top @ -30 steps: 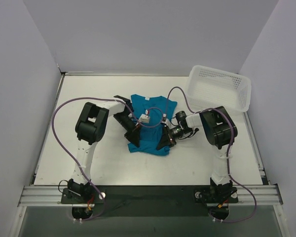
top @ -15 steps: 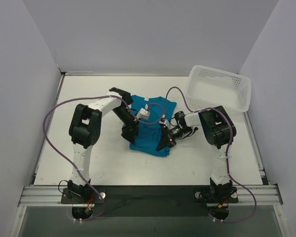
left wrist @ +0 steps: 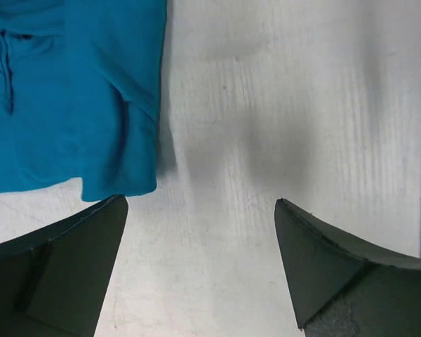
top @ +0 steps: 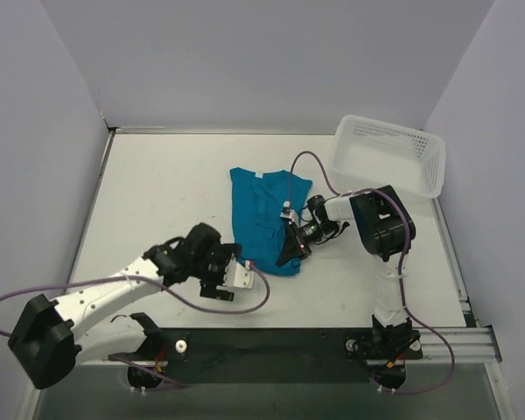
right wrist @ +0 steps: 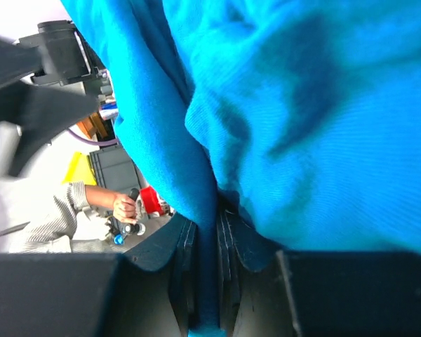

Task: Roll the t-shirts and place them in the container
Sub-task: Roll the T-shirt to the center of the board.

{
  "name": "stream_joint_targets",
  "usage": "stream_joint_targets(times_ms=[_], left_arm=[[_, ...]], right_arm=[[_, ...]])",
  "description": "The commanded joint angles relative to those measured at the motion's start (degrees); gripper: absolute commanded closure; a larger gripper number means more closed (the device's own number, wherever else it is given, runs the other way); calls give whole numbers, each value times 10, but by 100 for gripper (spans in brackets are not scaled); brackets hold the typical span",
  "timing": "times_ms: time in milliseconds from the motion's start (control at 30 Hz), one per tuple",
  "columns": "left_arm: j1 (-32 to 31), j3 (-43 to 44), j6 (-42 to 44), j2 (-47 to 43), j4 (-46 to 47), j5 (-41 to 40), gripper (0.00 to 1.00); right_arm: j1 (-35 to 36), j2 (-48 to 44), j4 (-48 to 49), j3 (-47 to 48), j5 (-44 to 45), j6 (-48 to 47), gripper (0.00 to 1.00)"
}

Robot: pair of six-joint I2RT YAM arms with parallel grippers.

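The right end effector (top: 289, 252) pinches the t-shirt's (top: 261, 214) near edge. The shirt lies folded on the tabletop (top: 157, 188) beyond it. The left end effector (left wrist: 200, 203) gapes wide, empty, beside the shirt's corner.

White plastic mesh basket (top: 389, 153) at far right corner of white table (top: 157, 192), open side up; plain grey walls (top: 262, 61) on left, far and right; metal rail (top: 79, 346) along near table edge

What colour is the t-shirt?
Plain teal-blue t-shirt; clearest in the top external view.
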Motion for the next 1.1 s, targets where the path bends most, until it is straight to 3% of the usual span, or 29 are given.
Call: stream_joint_targets(times_ms=[0, 167, 267, 400, 500, 633, 700, 867, 1000, 1067], left_arm=[[-58, -140, -9, -71, 351, -191, 3], [-122, -229, 51, -59, 537, -276, 3], [-142, -243, 81, -9, 624, -307, 9], [-145, -244, 106, 46, 657, -306, 23], [-145, -245, 116, 61, 652, -291, 32], [-145, -247, 119, 45, 622, -271, 34], [-145, -245, 113, 30, 595, -266, 32], [-147, -263, 80, -25, 546, -264, 12], [-145, -260, 7, -115, 490, -245, 3], [-136, -243, -55, -142, 442, -250, 3]], right_arm=[[12, 4, -44, 6, -14, -17, 100], [19, 17, -60, -4, -38, -19, 100], [20, 16, -65, -4, -39, -24, 100], [16, 37, -120, 23, -49, -56, 100], [11, 71, -236, 71, -57, -155, 100], [10, 112, -369, 112, -72, -248, 100], [9, 123, -400, 129, -75, -290, 100], [-2, 126, -427, 142, -69, -302, 100], [2, 128, -419, 150, -47, -279, 100], [5, 119, -364, 140, -7, -198, 100]])
